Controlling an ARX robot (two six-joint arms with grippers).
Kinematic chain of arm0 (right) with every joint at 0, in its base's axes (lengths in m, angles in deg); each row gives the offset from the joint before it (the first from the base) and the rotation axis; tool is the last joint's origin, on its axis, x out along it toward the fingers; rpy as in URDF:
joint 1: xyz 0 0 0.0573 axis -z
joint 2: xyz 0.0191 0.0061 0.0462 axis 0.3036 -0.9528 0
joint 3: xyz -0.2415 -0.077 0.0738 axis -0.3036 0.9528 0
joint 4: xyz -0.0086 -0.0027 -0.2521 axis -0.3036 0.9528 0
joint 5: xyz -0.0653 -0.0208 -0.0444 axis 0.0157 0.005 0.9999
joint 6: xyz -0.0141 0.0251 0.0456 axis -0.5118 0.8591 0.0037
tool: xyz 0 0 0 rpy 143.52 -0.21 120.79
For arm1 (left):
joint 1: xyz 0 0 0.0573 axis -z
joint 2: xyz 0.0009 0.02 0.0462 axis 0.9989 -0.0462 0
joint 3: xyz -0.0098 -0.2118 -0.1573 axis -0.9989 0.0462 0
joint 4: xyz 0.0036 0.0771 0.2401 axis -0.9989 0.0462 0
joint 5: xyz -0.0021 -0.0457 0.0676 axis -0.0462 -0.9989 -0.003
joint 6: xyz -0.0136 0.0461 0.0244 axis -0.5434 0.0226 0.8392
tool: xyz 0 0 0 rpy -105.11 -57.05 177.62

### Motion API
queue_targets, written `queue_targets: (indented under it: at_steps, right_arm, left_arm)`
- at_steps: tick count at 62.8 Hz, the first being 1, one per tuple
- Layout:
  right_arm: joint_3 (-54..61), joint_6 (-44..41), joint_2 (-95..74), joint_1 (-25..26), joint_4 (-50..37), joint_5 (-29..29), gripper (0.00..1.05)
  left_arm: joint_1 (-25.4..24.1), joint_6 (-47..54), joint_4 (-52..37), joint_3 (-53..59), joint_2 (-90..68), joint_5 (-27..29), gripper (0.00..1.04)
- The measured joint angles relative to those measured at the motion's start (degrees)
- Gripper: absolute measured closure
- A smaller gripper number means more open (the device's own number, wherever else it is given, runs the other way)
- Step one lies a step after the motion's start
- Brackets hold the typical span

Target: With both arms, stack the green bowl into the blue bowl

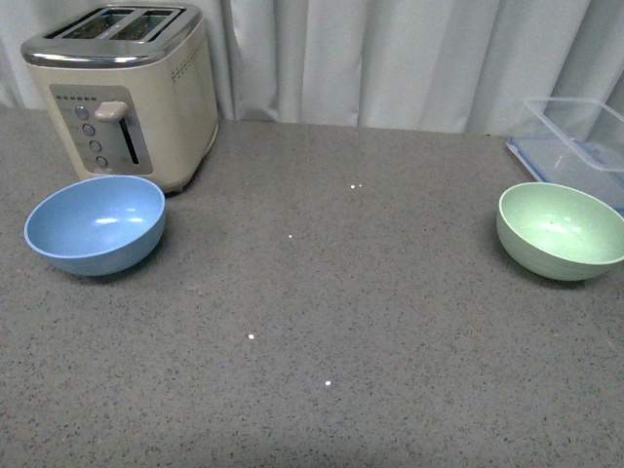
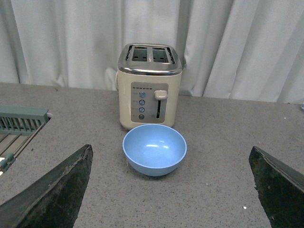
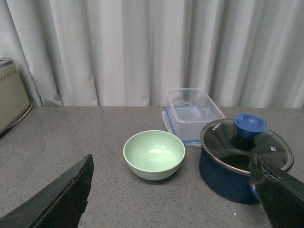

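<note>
The blue bowl (image 1: 95, 223) rests upright on the grey counter at the left, just in front of the toaster. Far to the right stands the green bowl (image 1: 561, 230), also upright and empty. Neither arm shows in the front view. In the left wrist view the blue bowl (image 2: 154, 149) lies ahead of my left gripper (image 2: 171, 190), whose jaws are spread wide with nothing between them. In the right wrist view the green bowl (image 3: 154, 154) sits ahead of my open right gripper (image 3: 173, 194), well apart from both fingers.
A cream toaster (image 1: 127, 88) stands behind the blue bowl. A clear plastic container (image 1: 575, 141) sits behind the green bowl. A dark blue pot with a glass lid (image 3: 242, 156) stands beside the green bowl. A green rack (image 2: 21, 121) lies on the counter. Curtains hang at the back.
</note>
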Motion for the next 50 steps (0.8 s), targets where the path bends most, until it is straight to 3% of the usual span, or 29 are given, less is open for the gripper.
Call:
queue_targets:
  at_steps: [50]
  right_arm:
    - [0.0,0.0,0.0,0.0,0.0,0.0,0.09]
  left_arm:
    - [0.0,0.0,0.0,0.0,0.0,0.0,0.06]
